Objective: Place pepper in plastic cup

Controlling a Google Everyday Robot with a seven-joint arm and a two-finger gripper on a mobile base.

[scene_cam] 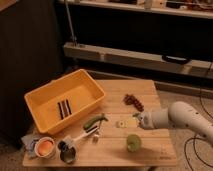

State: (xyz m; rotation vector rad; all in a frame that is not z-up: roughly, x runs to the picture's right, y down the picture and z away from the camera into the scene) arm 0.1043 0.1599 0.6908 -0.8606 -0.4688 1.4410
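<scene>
Pepper [95, 121] lies on the tabletop [150, 156] beside the front corner of the yellow bin [36, 99]. Plastic cup [133, 143] stands upright near the front edge. Claw [137, 119] hovers open, empty, just behind the cup.

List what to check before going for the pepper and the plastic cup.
1. Pepper lies free on the table, unheld: ok.
2. Pincer open, empty, to the right of the pepper: ok.
3. Plastic cup upright, nearer the table's front edge than the pincer: ok.
4. Plastic cup empty: cannot tell.
5. Way from pincer to pepper clear: not ok, a small pale item lies between.
</scene>
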